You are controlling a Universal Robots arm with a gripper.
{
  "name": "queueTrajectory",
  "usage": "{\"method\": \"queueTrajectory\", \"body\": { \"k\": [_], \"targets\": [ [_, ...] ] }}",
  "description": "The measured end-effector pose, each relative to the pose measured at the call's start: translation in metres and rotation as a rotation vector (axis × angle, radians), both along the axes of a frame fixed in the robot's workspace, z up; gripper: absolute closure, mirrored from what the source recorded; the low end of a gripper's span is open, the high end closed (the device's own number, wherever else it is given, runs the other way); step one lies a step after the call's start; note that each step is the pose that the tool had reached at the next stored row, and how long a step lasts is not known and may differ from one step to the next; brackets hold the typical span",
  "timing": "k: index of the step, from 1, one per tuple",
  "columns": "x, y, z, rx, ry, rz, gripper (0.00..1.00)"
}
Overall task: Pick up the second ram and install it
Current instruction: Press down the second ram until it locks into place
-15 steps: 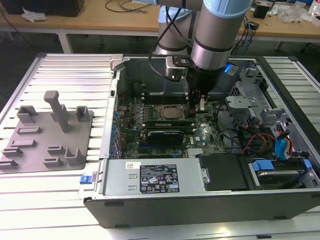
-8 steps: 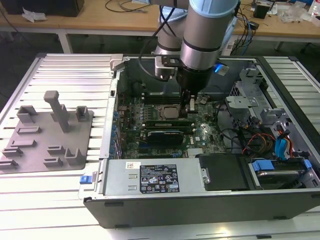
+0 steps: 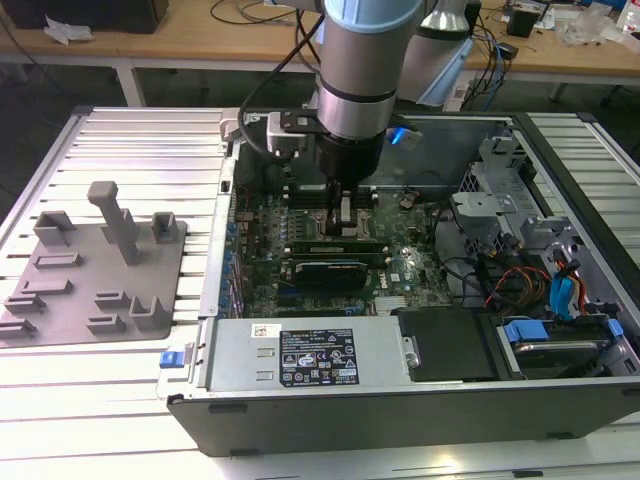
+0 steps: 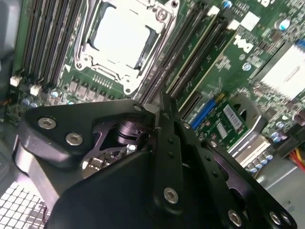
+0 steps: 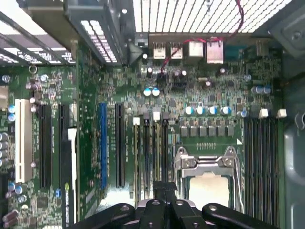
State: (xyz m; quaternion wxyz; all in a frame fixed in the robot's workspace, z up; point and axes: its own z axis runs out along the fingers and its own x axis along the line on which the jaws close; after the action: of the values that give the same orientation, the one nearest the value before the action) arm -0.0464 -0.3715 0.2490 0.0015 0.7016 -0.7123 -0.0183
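A ribbed, pale metal tabletop carries an open black computer case lying on its side; behind it stands a wooden workbench strewn with cables. On the exterior view's left, a grey plastic fixture plate with blocky uprights rests on the ribs. Inside the case lies the green motherboard, with a shiny square CPU socket and long black memory slots beside it. The grey arm reaches down into the case, its gripper low over the slots next to the socket. The fingers look drawn close together; whether they pinch the second ram I cannot tell. It seems to stand on edge in the slot bank.
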Motion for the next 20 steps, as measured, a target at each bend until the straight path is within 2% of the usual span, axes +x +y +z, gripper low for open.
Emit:
{"method": "queueTrajectory", "body": {
  "k": [4, 8, 10, 13, 15, 19, 20],
  "targets": [
    [-0.005, 0.0, 0.0, 0.0, 0.0, 0.0, 0.92],
    [-0.007, -0.0028, -0.0002, 0.0, 0.0, 0.0, 0.92],
    [-0.012, -0.0029, -0.0014, 0.0, -0.0006, 0.0, 0.92],
    [-0.013, -0.0028, -0.006, -0.0001, -0.0007, 0.0, 0.92],
    [-0.013, -0.0006, -0.0066, -0.0001, -0.0008, 0.0, 0.92],
    [-0.013, 0.0003, -0.0111, -0.0002, -0.0007, 0.0, 0.92],
    [-0.013, 0.0003, -0.0142, 0.0001, -0.0008, 0.0, 0.92]
  ]
}}
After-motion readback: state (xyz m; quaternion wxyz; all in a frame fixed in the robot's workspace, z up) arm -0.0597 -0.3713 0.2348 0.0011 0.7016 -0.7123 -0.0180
